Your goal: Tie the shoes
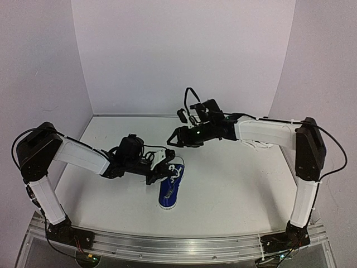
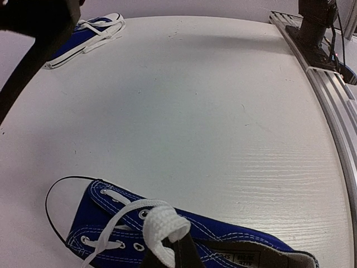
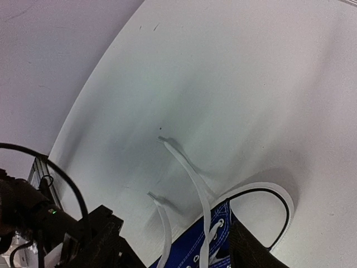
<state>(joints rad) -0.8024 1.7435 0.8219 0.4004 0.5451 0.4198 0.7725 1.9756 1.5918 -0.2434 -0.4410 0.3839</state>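
While the left gripper (image 1: 163, 170) pinches a fold of white lace (image 2: 160, 223) over the blue shoe (image 1: 168, 194) at the front centre of the table (image 1: 234, 190), lace-gathering is in hand, and the right gripper (image 1: 174, 138), spread wide and empty just behind, should next descend to take a second hold

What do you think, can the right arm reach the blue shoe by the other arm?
Probably yes. The right gripper hangs open just past the blue sneaker, nothing between them. The left gripper, pinching a white lace, crowds one side only.
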